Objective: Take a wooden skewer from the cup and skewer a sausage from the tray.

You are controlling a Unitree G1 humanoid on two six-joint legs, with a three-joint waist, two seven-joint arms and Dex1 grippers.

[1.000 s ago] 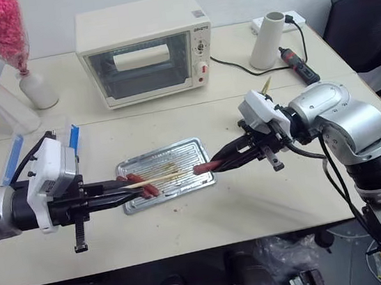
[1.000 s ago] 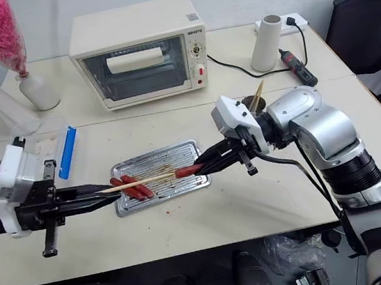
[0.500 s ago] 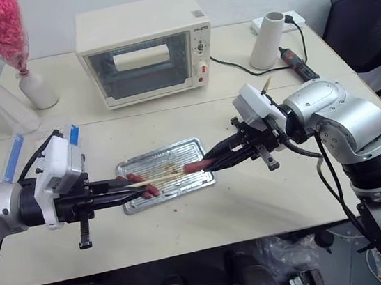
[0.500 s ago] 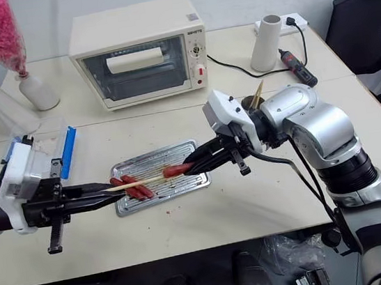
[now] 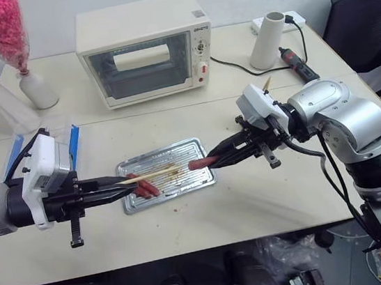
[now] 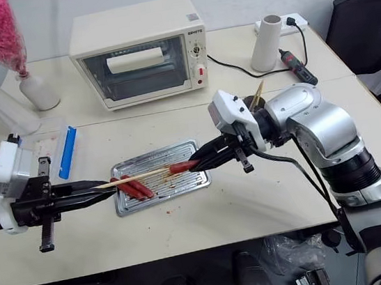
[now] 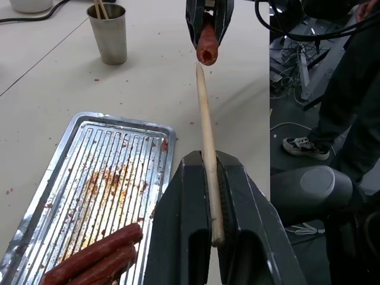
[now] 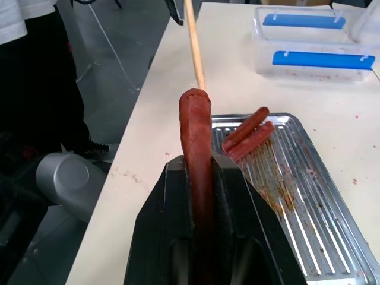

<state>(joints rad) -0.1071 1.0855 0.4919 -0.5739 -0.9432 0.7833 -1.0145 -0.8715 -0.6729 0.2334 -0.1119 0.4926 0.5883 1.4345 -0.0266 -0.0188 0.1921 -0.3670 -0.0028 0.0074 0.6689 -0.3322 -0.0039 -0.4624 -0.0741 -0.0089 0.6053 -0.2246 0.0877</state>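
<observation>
Left wrist view: wooden skewer [image 7: 205, 127] tip just short of sausage [image 7: 206, 44]

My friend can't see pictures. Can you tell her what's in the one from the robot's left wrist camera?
The left gripper is shut on a wooden skewer whose tip is just short of the end of a sausage held by the right gripper. Below sits a greasy silver tray with two more sausages, and a cup of skewers stands beyond.
</observation>
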